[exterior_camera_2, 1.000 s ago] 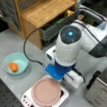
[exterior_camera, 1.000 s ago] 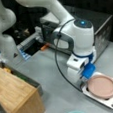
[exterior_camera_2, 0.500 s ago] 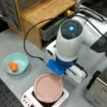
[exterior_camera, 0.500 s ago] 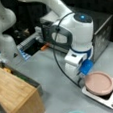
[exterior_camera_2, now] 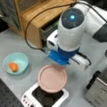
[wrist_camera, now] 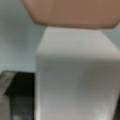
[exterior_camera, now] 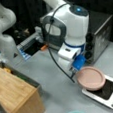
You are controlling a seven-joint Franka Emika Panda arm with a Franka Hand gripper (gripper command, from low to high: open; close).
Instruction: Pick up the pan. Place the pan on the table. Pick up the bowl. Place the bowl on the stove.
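One arm, and its gripper sits low at centre right of a front view, fingers hidden behind the blue and white wrist block, right at the pan's near edge. The pan looks lifted: in both front views it hangs tilted over the stove, overlapping the black top at its left side, with a shadow beneath it. In a front view the pink disc covers the upper part of the hob, whose knobs sit along the lower left edge. The jaws are clamped on the handle; the wrist view gives only a broad white shape filling the middle, seemingly the handle, with the pan's pinkish-brown body across the top and grey table at upper left.

Over at middle left of a front view, the bowl rests on the table, well apart from the stove, an orange item inside it. A wooden box fills the lower left of a front view; the toaster oven stands at upper right.
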